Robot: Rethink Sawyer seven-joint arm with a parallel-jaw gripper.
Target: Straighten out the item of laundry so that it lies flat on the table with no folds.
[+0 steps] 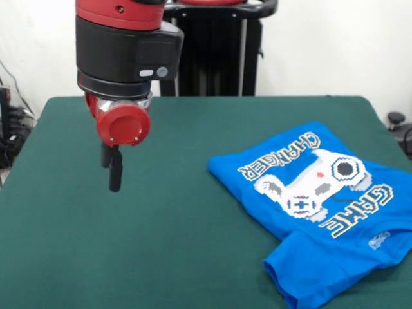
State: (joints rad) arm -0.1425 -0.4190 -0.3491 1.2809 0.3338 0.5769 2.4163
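Note:
The bright blue T-shirt [322, 206] lies on the right side of the dark green table [129, 257], print side up, with the white controller and "GAME CHANGER" lettering showing. It sits askew and runs past the picture's right edge. One sleeve [302, 277] points toward the near edge, and its cloth is rumpled there. My gripper [114, 185] hangs from the red and black arm [122, 64] above the left half of the table, well to the left of the shirt and holding nothing. It is seen side-on, but it is open.
The robot's black pedestal [219, 45] stands behind the table's far edge. Cables and dark gear [9, 122] lie off the left edge. A small black object [396, 119] sits off the right edge. Bare green cloth lies between the gripper and the shirt.

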